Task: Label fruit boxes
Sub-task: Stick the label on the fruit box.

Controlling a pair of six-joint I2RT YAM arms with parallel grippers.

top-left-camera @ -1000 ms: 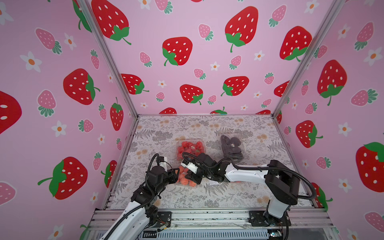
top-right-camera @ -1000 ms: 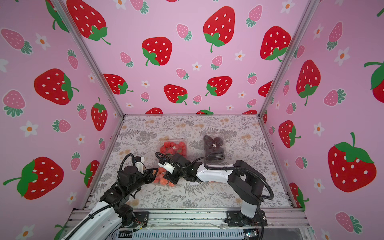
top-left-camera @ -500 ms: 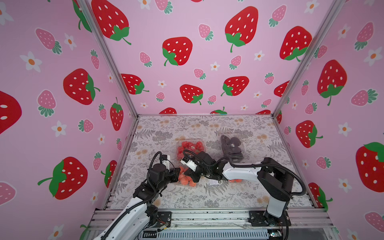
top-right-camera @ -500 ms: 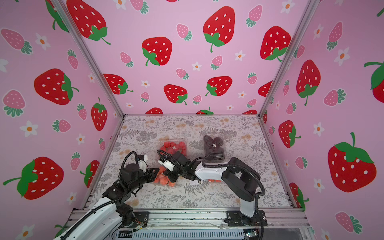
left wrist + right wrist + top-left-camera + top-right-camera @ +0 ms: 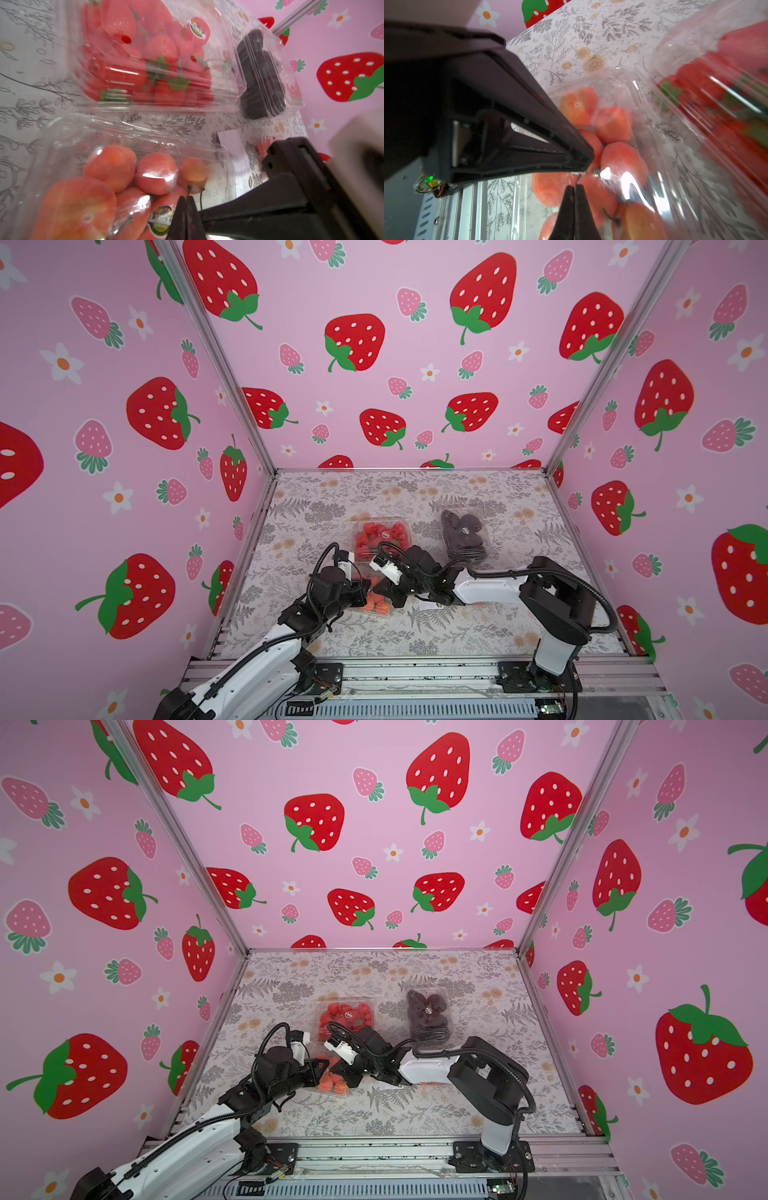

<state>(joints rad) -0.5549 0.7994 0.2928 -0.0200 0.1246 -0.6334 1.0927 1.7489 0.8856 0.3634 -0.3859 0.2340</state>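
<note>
The clear fruit box of orange-pink round fruits [image 5: 377, 602] [image 5: 112, 166] lies near the front, with a round label [image 5: 161, 218] on its lid. My left gripper [image 5: 365, 588] [image 5: 187, 199] is shut, its tips on that lid beside the label. My right gripper [image 5: 390, 598] [image 5: 574, 188] is shut too. Its tips rest on the same lid and meet the left gripper's fingertips [image 5: 581, 160]. Behind stand the strawberry box [image 5: 381, 534] [image 5: 145, 62] and the dark-fruit box [image 5: 463, 533] [image 5: 261, 72], each with a label. Nothing shows clearly between either pair of jaws.
A white sticker sheet [image 5: 428, 605] [image 5: 230, 141] lies flat under my right arm. Beside it a small clear box with orange-red fruit [image 5: 265, 145] is mostly hidden. Pink walls close in the floral table [image 5: 374, 489] on three sides. A metal rail [image 5: 415, 672] runs along the front.
Both grippers have closed. My left gripper has moved right onto the orange-pink box, and the right gripper's tips have come against it.
</note>
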